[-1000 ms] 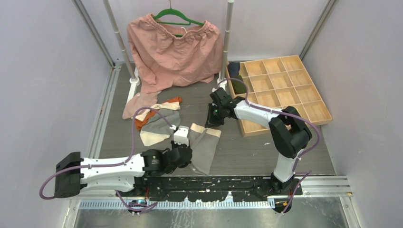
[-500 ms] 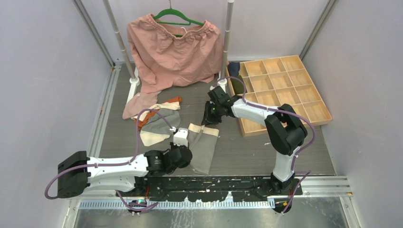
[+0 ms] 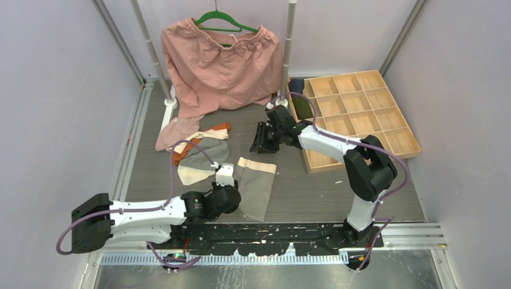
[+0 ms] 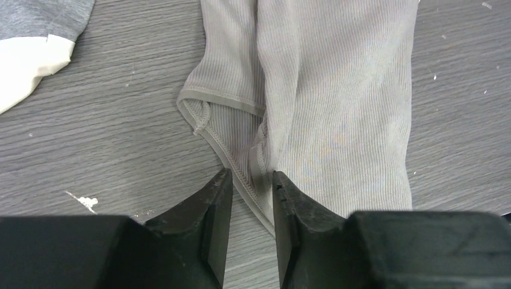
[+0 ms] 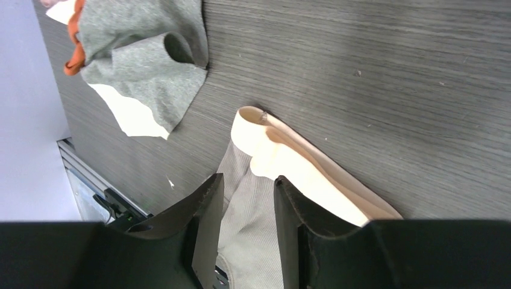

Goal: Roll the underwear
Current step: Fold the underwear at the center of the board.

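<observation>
- Top external view: the tabletop (image 3: 313, 192) carries a salmon garment (image 3: 220, 66) on a hanger (image 3: 226, 21). Where its hem ends and the pile's pink cloth begins is hard to tell.
- Tray (image 3: 391, 117), far right: two dark rolls (image 3: 303, 109) in its left end, partly behind a pole and cable.
- Pile (image 3: 199, 153), left of centre: grey, cream and orange pieces overlap, so their shapes are unclear.
- Underwear (image 3: 256, 186), grey with a cream waistband, lies folded lengthwise near the front; the left arm covers its near-left edge from above.
- Right claw (image 5: 248, 180): moderately parted, empty, above the tabletop beyond the waistband.
- Left claw (image 4: 252, 177): tips hidden from above; the wrist view shows a narrow gap, nothing pinched, just over the hem.
</observation>
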